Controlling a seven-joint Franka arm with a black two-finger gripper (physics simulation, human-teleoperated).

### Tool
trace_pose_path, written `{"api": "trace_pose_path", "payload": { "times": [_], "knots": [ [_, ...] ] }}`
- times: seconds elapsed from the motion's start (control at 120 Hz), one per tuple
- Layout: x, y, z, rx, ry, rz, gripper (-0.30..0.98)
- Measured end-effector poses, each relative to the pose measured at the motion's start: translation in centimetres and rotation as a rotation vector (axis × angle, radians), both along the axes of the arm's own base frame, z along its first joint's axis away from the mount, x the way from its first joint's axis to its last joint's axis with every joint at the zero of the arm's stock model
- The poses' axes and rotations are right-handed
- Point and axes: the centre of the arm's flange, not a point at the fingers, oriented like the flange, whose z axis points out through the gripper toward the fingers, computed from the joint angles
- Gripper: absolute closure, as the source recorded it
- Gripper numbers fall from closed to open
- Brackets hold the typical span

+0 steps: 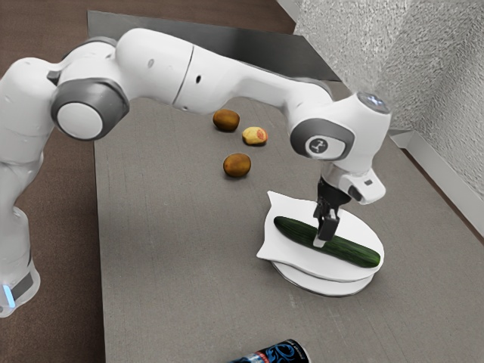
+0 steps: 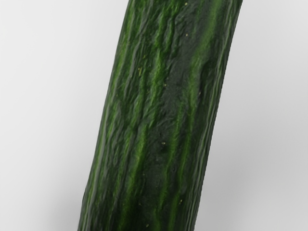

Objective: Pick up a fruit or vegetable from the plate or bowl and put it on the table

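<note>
Grey table (image 1: 166, 242) is stretching beside a rough pale wall (image 1: 454, 83). Cucumber (image 1: 354, 251) is lying across a white dish (image 1: 286, 209), a round plate (image 1: 325, 287) supporting it. Black gripper (image 1: 323, 239) is pointing down at the cucumber's middle; whether its jaws are gripping, I cannot tell. Two brown fruits (image 1: 237, 165) and a yellow-red one (image 1: 255, 136) are sitting apart.

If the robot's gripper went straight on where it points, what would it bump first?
Probably the cucumber, just below the gripper. If it straddles that, the white plate would come first; the depth is unclear.
</note>
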Motion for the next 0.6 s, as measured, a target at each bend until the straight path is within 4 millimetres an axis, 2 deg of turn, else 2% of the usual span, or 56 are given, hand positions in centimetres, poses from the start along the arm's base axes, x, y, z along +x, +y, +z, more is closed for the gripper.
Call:
{"api": "trace_pose_path", "payload": {
  "times": [0.233, 0.6],
  "knots": [
    [0.3, 0.5, -0.2, -0.007, -0.01, -0.002, 0.0],
    [1.0, 0.7, -2.4, -0.018, 0.016, 0.0, 0.0]
  ]
}}
